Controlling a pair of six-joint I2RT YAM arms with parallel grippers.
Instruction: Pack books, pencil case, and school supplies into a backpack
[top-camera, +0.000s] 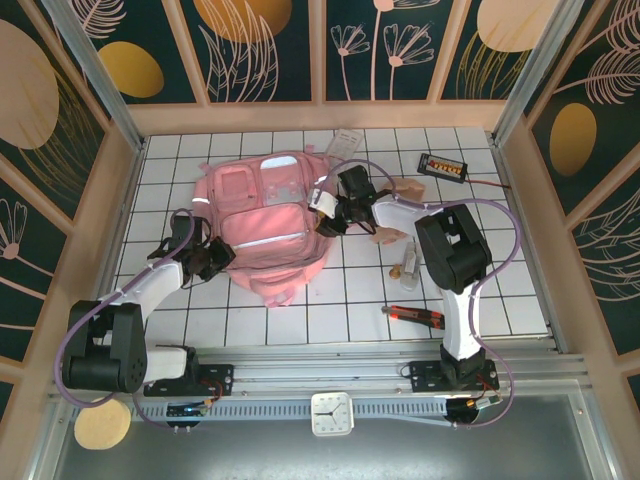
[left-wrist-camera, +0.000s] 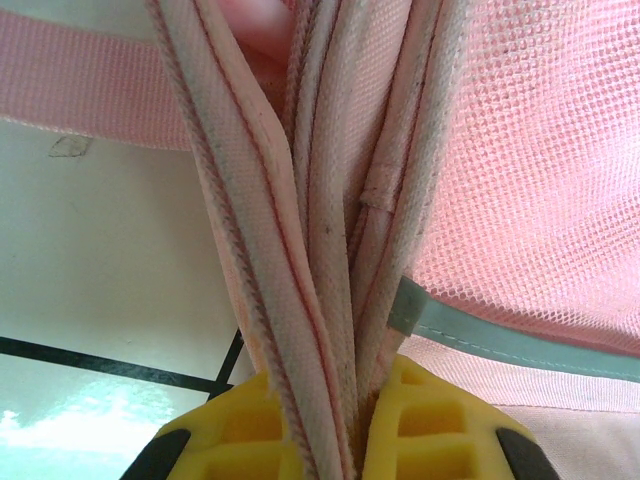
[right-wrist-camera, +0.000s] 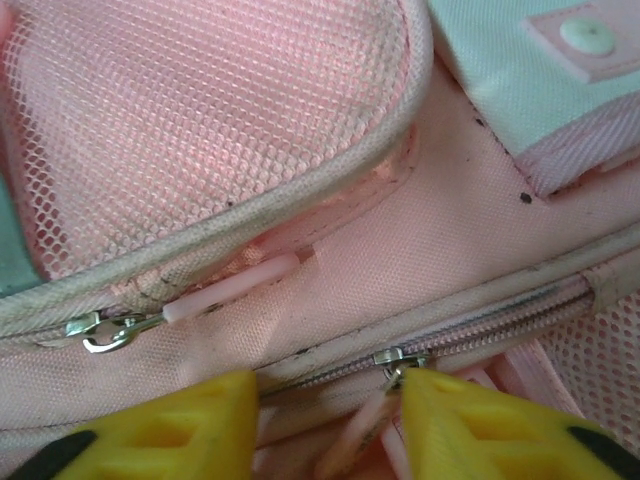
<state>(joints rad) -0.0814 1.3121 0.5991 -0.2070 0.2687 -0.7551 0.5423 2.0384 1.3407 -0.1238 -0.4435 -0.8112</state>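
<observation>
Nearest, a small white clock (top-camera: 332, 413) is seen on the rail between the arm bases, and a red-and-black tool (top-camera: 415, 316) lies on the tiled table (top-camera: 500, 290) just ahead of the right base. Further in, the left gripper (top-camera: 207, 258) is set at the near-left edge of the pink backpack (top-camera: 262, 225), which lies flat mid-table. Its yellow fingertips (left-wrist-camera: 440, 440) are pressed together on a bunch of piped pink-and-white trim. At the backpack's right side the right gripper (top-camera: 330, 218) is held over a zip line. Its jaws are spread, and a zipper slider (right-wrist-camera: 400, 358) with its pink pull tab lies between them, ungripped. A pale pink pouch (top-camera: 406, 187), partly hidden by the right arm, is seen just beyond. Farthest away, a long flat white item (top-camera: 347, 140) lies near the back wall, well apart from a black box with orange buttons (top-camera: 443, 166).
</observation>
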